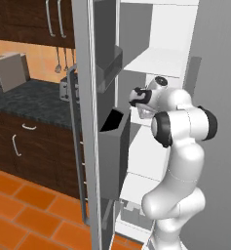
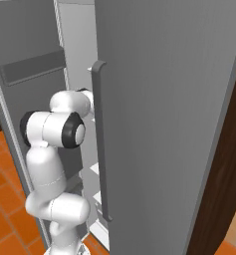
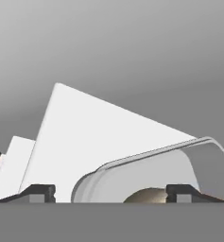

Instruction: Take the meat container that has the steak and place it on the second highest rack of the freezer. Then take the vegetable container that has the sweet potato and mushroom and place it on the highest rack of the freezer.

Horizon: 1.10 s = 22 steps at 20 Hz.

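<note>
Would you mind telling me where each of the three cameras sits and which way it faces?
Left base view: behind the arm on its left, looking into the open freezer; the white arm rises lower right.
Right base view: behind on its right, facing the freezer's closed door; the arm rises lower left.
Hand view: on the hand, looking along the open gripper at a container on a white shelf.
Both base views share the arm and freezer.

**Arm reaching into the open freezer**

From the right, the white arm [image 2: 52, 164] rises at lower left and bends in past the edge of the freezer [image 2: 164, 124]. The closed grey door fills the middle, its long vertical handle [image 2: 100, 142] just beside the elbow. An open door [image 2: 25, 74] stands at left. Orange floor tiles [image 2: 5, 204] lie below, and white shelves [image 2: 95, 184] peek through behind the handle.
</note>
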Available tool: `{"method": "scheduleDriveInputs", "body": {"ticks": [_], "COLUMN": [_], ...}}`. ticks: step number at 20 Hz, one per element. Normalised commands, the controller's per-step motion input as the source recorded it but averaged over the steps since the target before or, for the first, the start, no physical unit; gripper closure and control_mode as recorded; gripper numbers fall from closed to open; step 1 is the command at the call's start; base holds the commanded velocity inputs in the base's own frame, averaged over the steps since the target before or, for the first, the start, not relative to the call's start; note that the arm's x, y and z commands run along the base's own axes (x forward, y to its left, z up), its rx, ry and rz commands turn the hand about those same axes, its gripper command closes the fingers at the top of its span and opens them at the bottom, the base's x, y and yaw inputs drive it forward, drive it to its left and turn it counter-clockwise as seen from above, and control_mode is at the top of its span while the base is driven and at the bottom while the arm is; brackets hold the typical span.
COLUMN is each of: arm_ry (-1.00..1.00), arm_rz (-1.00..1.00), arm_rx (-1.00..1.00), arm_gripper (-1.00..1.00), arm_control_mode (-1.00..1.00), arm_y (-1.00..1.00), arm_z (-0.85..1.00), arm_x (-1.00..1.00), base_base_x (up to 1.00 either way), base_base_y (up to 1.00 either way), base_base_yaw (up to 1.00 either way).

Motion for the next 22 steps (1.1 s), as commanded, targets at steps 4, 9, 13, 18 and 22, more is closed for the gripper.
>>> {"method": "scheduleDriveInputs", "body": {"ticks": [4,9,13,18,22], "arm_ry": [-0.02,0.03,0.0,-0.04,-0.19], "arm_rz": [0.0,0.0,-0.03,0.0,0.0], "arm_rx": [0.0,0.0,0.0,0.0,-0.04], "arm_gripper": [-1.0,-1.0,-1.0,-1.0,-1.0], "arm_control_mode": [-1.0,-1.0,-1.0,-1.0,-1.0], "arm_y": [0.33,0.12,0.37,0.21,0.03], "arm_z": [0.77,0.43,0.04,0.61,0.77], "arm_x": [0.0,-0.61,-1.0,-1.0,-1.0], "base_base_x": [0.0,0.0,0.0,0.0,0.0], "base_base_y": [0.0,0.0,0.0,0.0,0.0], "base_base_yaw": [0.0,0.0,0.0,0.0,0.0]}}
